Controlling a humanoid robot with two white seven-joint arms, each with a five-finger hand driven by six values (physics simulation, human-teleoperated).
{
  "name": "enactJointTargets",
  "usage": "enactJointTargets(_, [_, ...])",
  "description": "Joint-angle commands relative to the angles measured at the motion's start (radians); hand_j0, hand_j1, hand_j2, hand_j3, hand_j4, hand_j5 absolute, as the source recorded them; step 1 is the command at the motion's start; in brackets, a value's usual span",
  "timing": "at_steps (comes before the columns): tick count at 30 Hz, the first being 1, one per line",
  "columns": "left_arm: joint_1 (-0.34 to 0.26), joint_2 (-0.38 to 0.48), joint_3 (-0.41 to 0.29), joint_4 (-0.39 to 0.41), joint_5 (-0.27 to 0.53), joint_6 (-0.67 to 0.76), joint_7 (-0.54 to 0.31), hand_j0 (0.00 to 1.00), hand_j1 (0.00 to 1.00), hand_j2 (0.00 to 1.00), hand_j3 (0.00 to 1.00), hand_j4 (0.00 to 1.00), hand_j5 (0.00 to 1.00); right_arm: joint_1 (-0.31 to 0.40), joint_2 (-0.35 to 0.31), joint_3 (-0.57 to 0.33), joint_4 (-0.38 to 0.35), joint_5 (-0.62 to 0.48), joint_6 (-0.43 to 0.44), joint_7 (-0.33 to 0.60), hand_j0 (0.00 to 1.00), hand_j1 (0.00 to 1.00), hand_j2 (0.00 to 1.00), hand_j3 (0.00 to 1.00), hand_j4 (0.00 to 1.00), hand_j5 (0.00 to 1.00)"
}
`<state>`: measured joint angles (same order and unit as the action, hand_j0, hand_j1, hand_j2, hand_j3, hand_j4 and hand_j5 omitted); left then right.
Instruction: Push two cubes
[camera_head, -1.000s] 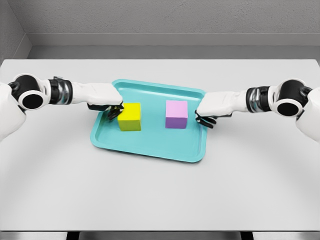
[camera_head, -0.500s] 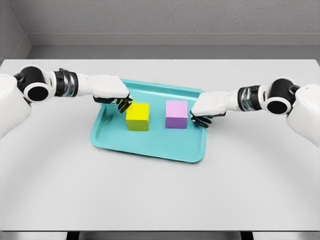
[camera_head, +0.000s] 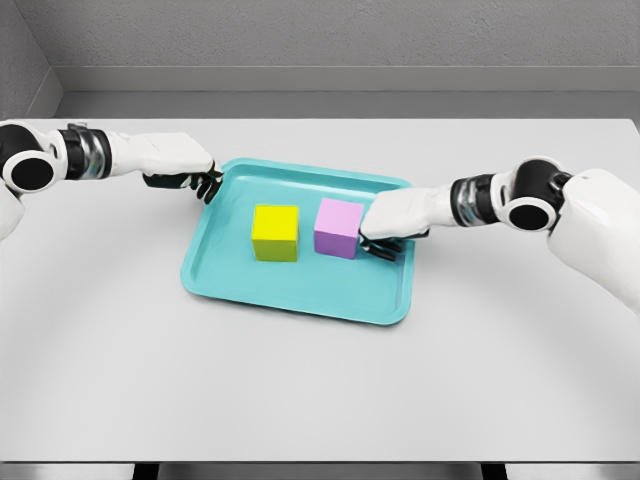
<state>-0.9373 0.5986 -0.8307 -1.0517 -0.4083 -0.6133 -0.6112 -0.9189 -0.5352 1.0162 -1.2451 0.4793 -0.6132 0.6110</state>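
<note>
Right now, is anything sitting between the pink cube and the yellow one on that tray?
Nothing visible does. Only bare tray floor shows in the narrow gap between the pink cube and the yellow cube. The right hand is at the pink cube's right side.

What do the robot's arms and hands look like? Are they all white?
Mostly white. Both arms have smooth white shells, with round black joints ringed in white and a grey-and-black banded wrist section. The left hand and right hand have white backs, and their fingers are dark. No cables or markings show.
</note>
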Motion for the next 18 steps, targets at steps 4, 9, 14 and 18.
enactJointTargets(4, [0.0, 0.001, 0.001, -0.001, 0.005, 0.002, 0.0, 0.28, 0.28, 0.28, 0.28, 0.28, 0.28, -0.003, 0.021, 0.009, 0.0, -0.001, 0.002, 0.0, 0.02, 0.02, 0.02, 0.02, 0.02, 0.02])
enactJointTargets(9, [0.003, 0.0, 0.001, -0.001, 0.005, 0.002, 0.0, 0.28, 0.28, 0.28, 0.28, 0.28, 0.28, -0.005, 0.001, 0.002, 0.015, -0.001, 0.002, 0.0, 0.02, 0.02, 0.02, 0.02, 0.02, 0.02])
enactJointTargets(14, [0.005, 0.0, -0.001, -0.001, 0.005, 0.002, 0.0, 0.28, 0.28, 0.28, 0.28, 0.28, 0.28, -0.018, 0.004, 0.002, 0.065, 0.005, 0.002, 0.0, 0.02, 0.02, 0.02, 0.02, 0.02, 0.02])
enactJointTargets(18, [0.005, 0.0, 0.001, -0.002, 0.005, 0.002, 0.0, 0.28, 0.28, 0.28, 0.28, 0.28, 0.28, -0.034, 0.023, 0.002, 0.081, 0.004, 0.002, 0.0, 0.02, 0.02, 0.02, 0.02, 0.02, 0.02])
